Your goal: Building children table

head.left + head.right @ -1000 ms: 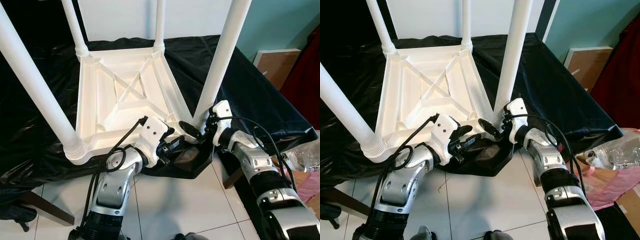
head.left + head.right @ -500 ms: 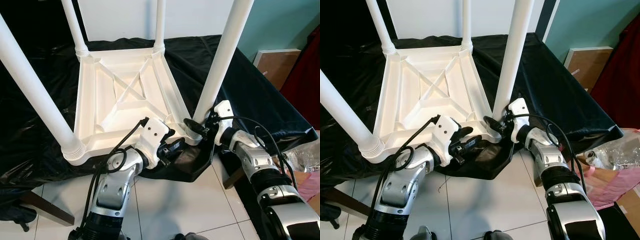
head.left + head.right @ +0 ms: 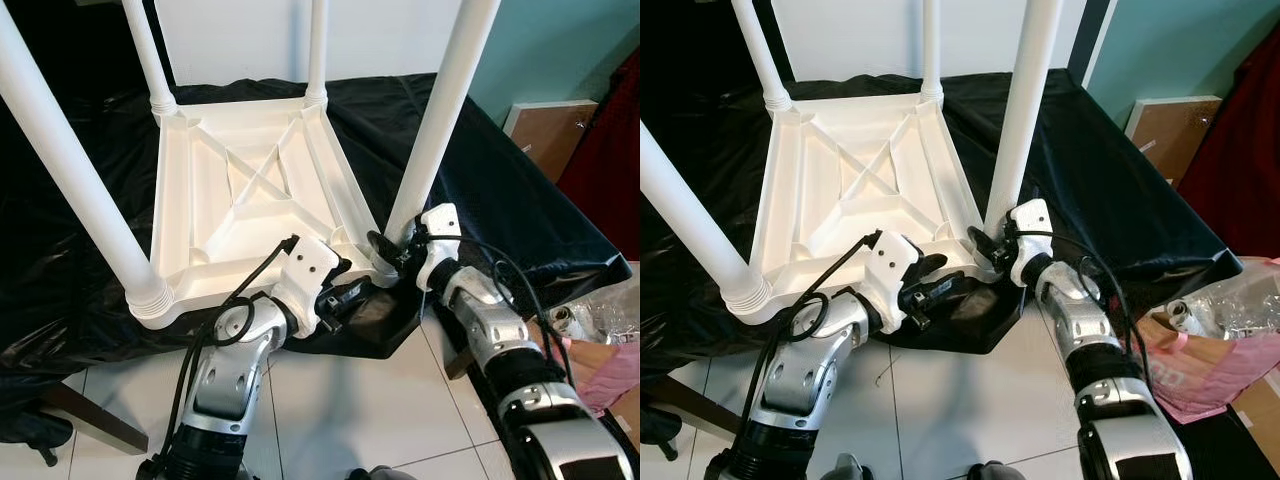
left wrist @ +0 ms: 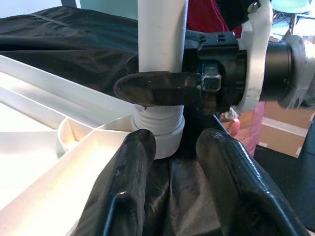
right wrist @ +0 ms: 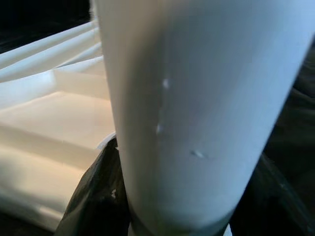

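Right gripper (image 3: 385,252) is clamped round the near leg (image 3: 440,110) low by its threaded collar, left gripper (image 4: 172,147) fingers apart beside it; the white table (image 3: 250,190) looks like light, stiff, slick plastic, so gripping low makes sense.

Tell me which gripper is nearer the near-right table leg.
Right. The right gripper is wrapped around the base of the leg. The left gripper sits just short of it, at the tabletop's near edge.
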Tool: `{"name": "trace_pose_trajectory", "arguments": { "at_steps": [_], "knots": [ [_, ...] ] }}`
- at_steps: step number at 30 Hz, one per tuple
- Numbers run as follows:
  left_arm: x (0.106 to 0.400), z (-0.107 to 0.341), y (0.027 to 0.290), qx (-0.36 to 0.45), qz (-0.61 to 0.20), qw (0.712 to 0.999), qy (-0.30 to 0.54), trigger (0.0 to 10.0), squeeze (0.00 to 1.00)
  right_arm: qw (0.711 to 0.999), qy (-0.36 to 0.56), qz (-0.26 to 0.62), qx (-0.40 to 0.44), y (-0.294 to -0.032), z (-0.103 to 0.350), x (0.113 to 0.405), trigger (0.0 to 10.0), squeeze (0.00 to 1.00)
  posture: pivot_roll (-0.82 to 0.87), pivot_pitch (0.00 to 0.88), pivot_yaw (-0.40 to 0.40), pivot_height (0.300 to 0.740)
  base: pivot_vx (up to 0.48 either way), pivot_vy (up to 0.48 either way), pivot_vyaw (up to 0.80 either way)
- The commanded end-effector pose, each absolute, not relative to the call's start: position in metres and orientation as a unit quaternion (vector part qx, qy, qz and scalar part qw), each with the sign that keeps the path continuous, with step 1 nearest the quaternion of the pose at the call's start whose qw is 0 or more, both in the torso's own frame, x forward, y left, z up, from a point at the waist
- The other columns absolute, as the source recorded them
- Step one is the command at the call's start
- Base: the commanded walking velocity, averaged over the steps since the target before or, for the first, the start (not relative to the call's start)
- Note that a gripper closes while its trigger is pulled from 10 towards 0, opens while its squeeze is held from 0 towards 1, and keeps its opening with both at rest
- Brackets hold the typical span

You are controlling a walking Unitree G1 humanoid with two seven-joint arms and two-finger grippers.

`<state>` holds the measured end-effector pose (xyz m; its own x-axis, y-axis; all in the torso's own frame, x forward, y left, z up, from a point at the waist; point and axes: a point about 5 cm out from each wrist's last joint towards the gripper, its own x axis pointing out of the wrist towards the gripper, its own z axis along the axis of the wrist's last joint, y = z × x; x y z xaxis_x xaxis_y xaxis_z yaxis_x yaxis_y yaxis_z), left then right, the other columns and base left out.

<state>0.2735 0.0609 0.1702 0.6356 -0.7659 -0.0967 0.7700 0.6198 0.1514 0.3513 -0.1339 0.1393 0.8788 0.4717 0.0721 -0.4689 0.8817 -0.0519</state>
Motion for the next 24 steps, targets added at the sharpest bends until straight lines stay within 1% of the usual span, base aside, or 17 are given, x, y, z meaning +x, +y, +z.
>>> {"name": "trace_pose_trajectory", "arguments": {
  "at_steps": [1,2,3,4,5,8,9,11,12,15,24],
  "knots": [
    [0.276,0.171,0.061,0.087,-0.39,0.917,0.009,10.0,0.0,0.974,0.004,0.225,-0.016,-0.14,0.12,0.347,10.0,0.0,0.0,0.083,-0.054,0.74,0.0,0.0,0.0],
    [0.276,0.171,0.061,0.087,-0.39,0.917,0.009,10.0,0.0,0.974,0.004,0.225,-0.016,-0.14,0.12,0.347,10.0,0.0,0.0,0.083,-0.054,0.74,0.0,0.0,0.0],
    [0.276,0.171,0.061,0.087,-0.391,0.916,0.009,10.0,0.0,0.984,0.004,0.181,-0.003,-0.135,0.118,0.345,10.0,0.0,0.0,0.085,-0.055,0.74,0.0,0.0,0.0],
    [0.276,0.171,0.061,0.087,-0.391,0.916,0.009,10.0,0.0,0.984,0.004,0.181,-0.003,-0.135,0.118,0.345,10.0,0.0,0.0,0.085,-0.055,0.74,0.0,0.0,0.0],
    [0.276,0.171,0.06,0.086,-0.391,0.916,0.009,10.0,0.0,0.992,0.006,0.126,0.012,-0.131,0.115,0.344,10.0,0.0,0.0,0.084,-0.055,0.74,0.0,0.0,0.0],
    [0.276,0.171,0.06,0.086,-0.391,0.916,0.009,10.0,0.0,0.992,0.006,0.126,0.012,-0.131,0.115,0.344,10.0,0.0,0.0,0.084,-0.055,0.74,0.0,0.0,0.0],
    [0.277,0.172,0.059,0.085,-0.393,0.916,0.009,10.0,0.0,0.997,0.008,0.074,0.029,-0.123,0.114,0.342,10.0,0.0,-0.01,0.081,-0.055,0.74,0.0,0.0,0.0],
    [0.277,0.172,0.059,0.085,-0.393,0.916,0.009,10.0,0.0,0.997,0.008,0.074,0.029,-0.123,0.114,0.342,10.0,0.0,-0.01,0.081,-0.055,0.74,0.0,0.0,0.0],
    [0.277,0.172,0.057,0.084,-0.395,0.915,0.008,10.0,0.0,0.998,0.004,0.049,0.04,-0.117,0.115,0.342,10.0,0.0,-0.01,0.073,-0.048,0.74,0.0,0.0,0.0],
    [0.278,0.172,0.056,0.085,-0.4,0.913,0.006,10.0,0.0,0.998,-0.001,0.035,0.046,-0.112,0.117,0.34,10.0,0.0,-0.01,0.07,-0.048,0.74,0.0,0.0,0.0],
    [0.279,0.172,0.055,0.085,-0.399,0.913,0.003,10.0,0.0,0.998,-0.004,0.039,0.041,-0.109,0.119,0.339,10.0,0.0,-0.01,0.058,-0.052,0.74,0.0,0.0,0.0]
  ]
}}
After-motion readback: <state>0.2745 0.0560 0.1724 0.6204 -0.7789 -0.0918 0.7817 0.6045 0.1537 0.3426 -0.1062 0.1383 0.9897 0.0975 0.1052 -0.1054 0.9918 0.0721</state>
